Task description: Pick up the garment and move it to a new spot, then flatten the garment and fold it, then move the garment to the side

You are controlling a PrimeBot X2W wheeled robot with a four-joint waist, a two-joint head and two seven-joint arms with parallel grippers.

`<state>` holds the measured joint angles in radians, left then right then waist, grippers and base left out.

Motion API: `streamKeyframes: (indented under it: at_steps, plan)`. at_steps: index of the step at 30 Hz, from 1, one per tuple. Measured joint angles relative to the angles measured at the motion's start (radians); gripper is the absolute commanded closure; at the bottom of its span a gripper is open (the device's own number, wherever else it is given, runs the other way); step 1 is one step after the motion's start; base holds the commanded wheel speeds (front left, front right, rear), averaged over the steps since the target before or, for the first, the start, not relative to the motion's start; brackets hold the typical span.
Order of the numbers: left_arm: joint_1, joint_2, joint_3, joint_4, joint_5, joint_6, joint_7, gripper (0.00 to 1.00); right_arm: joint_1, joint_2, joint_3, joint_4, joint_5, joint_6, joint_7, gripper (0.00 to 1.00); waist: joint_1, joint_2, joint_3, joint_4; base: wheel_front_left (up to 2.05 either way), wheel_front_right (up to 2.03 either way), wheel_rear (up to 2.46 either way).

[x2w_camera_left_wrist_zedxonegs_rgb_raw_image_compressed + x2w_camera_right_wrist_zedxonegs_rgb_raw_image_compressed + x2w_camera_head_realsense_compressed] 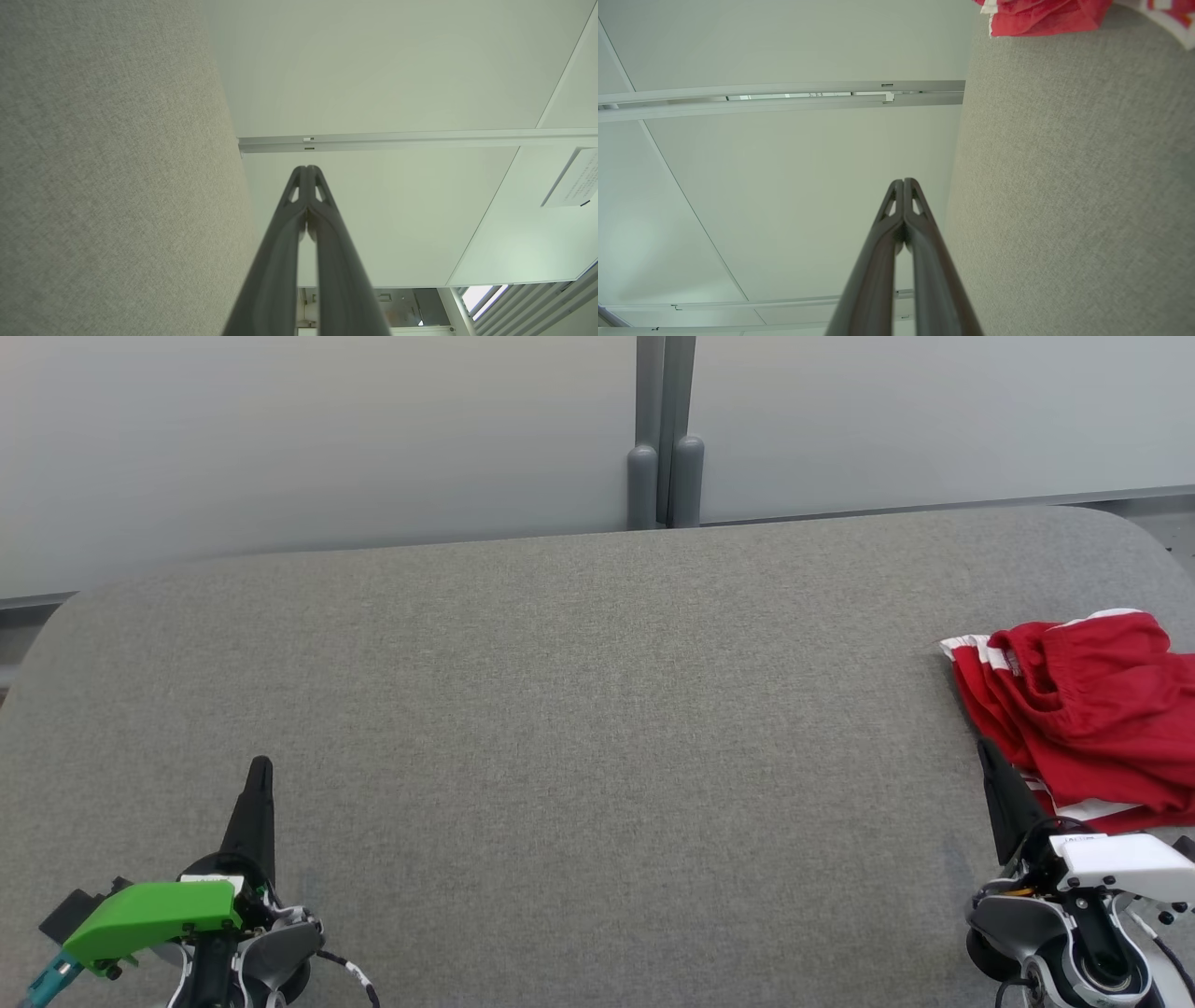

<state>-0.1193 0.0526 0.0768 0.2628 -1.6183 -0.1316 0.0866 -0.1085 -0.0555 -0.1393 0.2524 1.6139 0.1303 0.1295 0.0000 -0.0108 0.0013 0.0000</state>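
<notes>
A red garment (1088, 709) with white stripes lies loosely folded at the right edge of the grey fabric surface (579, 728). A corner of the garment (1041, 14) also shows at the top of the right wrist view. My right gripper (985, 751) is shut at the lower right, its tip just beside the garment's near edge, with nothing between its fingers. My left gripper (260, 767) is shut at the lower left, far from the garment. In both wrist views the shut gripper tips (307, 169) (903, 181) press together and hold nothing.
Pale wall panels (327, 429) stand behind the surface, with a grey post (665, 448) at the back middle. The surface has rounded back corners. A wide stretch of bare grey fabric lies between the two grippers.
</notes>
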Motion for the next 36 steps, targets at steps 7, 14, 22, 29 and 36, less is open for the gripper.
streamKeyframes:
  at_steps: [7,14,22,29,36]
  plan:
    - [0.0,0.0,0.001,0.0,0.0,0.0,0.0,1.0,0.0,0.0,0.0,0.0,0.0,0.0,0.001,1.0,0.0,0.0,0.0,0.0,0.0,0.0,0.0]
    - [0.0,0.0,0.001,0.0,0.0,0.0,0.0,1.0,0.0,0.0,-0.001,0.0,0.0,0.0,0.001,1.0,0.0,0.0,0.0,0.0,0.0,0.0,0.0]
    - [0.0,-0.001,0.002,0.0,0.0,0.0,0.0,1.0,0.0,0.001,-0.002,0.0,0.0,0.0,0.001,1.0,0.0,0.0,0.0,0.0,0.0,0.0,0.0]
    - [0.0,-0.001,0.002,0.0,0.0,0.0,0.001,1.0,0.0,0.001,-0.002,0.0,0.0,0.0,0.001,1.0,0.0,0.0,0.0,0.0,0.0,0.0,0.0]
    - [0.0,-0.001,0.002,0.0,0.0,0.0,0.001,1.0,0.0,0.001,-0.003,0.0,0.0,0.0,0.001,1.0,0.0,0.0,0.0,0.0,0.0,0.0,0.0]
